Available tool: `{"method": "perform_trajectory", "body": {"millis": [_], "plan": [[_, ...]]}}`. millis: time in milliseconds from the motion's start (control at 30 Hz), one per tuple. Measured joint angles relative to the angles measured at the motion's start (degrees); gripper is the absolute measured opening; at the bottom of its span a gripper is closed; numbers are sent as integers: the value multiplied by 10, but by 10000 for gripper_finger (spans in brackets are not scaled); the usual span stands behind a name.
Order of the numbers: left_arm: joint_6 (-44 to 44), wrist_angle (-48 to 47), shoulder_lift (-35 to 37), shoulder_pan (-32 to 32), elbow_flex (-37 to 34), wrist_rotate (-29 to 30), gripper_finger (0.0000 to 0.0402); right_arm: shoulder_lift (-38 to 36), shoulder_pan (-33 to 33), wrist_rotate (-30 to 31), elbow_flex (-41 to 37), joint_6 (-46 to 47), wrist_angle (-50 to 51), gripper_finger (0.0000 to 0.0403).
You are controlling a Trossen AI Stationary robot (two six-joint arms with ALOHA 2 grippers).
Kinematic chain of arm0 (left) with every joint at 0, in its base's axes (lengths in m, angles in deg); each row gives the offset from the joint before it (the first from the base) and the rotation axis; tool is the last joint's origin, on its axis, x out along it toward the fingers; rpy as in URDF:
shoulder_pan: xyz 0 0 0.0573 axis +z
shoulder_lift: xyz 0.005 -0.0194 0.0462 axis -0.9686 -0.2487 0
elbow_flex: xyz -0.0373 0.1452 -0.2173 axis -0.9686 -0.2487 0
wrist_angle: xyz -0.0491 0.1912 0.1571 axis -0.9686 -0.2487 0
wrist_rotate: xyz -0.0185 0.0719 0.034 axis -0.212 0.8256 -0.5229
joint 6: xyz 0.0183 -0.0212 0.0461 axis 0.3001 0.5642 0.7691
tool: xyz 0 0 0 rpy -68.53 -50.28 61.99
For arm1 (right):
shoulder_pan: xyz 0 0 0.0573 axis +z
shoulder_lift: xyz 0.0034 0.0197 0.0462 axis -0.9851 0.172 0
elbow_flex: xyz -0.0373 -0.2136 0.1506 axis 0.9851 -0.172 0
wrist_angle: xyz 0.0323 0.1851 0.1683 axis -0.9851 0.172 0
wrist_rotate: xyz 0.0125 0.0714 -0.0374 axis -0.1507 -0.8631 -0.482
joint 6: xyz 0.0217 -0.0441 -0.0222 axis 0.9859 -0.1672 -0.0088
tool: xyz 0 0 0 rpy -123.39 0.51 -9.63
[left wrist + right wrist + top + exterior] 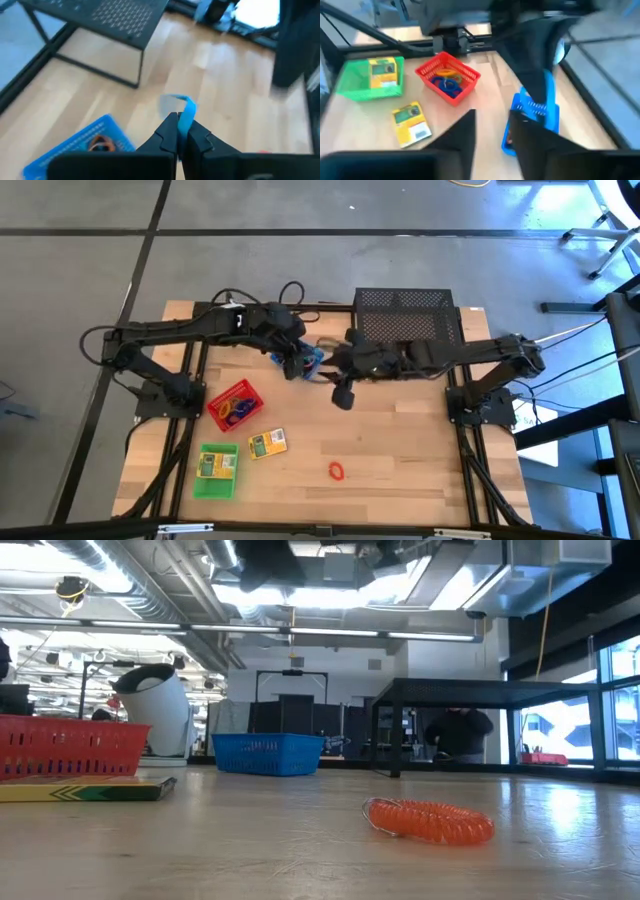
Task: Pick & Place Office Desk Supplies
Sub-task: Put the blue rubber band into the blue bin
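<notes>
A blue loop (187, 114) is pinched in the left gripper (178, 131) above the blue tray (75, 150). The right gripper (492, 131) is held open beside that tray.

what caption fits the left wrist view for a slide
Left gripper shut on a blue loop, above the blue tray beside the black mesh rack.

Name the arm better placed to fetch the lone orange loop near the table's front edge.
Right, probably. Its claw is open and empty, nearer the orange loop; the left claw is shut on a blue loop.
</notes>
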Motion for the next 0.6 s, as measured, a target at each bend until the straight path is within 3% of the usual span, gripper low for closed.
{"method": "perform_trajectory", "body": {"millis": [133,267,600], "plan": [[18,-11,-16,30,-26,7,1,-31,-5,-28,0,35,22,193],[21,-7,-46,59,-57,11,1,-50,3,-25,0,56,27,233],[50,-8,-146,101,-92,46,12,-69,16,-21,0,85,75,225]]}}
